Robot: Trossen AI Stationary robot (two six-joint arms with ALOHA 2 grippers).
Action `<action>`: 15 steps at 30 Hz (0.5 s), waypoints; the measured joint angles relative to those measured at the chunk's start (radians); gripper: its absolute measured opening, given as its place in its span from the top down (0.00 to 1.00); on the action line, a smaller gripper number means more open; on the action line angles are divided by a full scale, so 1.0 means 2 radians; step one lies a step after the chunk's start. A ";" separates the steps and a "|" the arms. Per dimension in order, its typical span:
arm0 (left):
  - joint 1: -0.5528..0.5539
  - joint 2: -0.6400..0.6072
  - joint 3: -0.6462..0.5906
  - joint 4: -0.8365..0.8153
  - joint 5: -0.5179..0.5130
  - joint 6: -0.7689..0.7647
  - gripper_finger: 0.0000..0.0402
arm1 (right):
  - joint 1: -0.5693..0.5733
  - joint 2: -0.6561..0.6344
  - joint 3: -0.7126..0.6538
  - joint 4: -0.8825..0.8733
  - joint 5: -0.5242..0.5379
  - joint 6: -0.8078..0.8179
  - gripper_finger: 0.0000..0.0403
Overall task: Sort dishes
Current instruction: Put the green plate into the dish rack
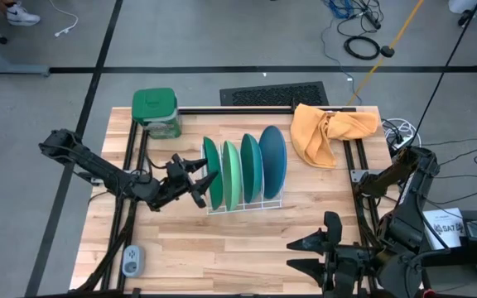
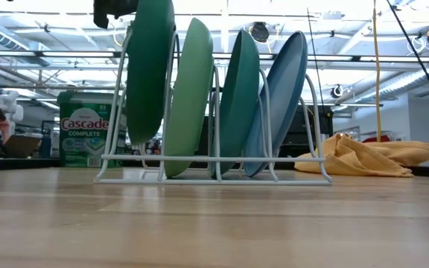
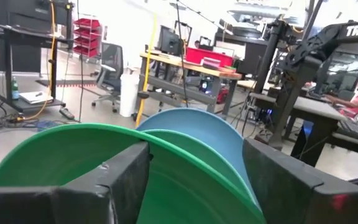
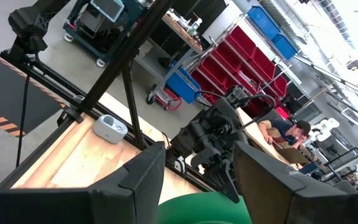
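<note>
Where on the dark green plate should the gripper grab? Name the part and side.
Grip the dark green plate by its top rim, coming in level from the left. It stands on edge in the white wire rack, the light green plate close beside it, leaving only the upper edge free. The left gripper is there, open.

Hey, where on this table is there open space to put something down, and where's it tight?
The widest bare wood lies in front of the white rack, stretching toward the right gripper at the near edge. A smaller patch sits between rack and orange cloth. It is crowded where the left gripper meets the dark green plate.
</note>
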 joint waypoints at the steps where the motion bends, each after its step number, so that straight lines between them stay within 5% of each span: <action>1: 0.000 0.000 0.000 -0.001 -0.001 0.000 0.35 | 0.000 0.000 0.000 0.000 0.000 0.000 0.55; 9: 0.000 -0.006 0.000 -0.031 -0.013 0.010 0.34 | 0.000 0.000 0.000 0.000 -0.001 0.002 0.55; 15: 0.008 -0.028 0.000 -0.078 0.068 -0.042 0.37 | 0.000 0.000 0.000 -0.001 -0.001 0.002 0.55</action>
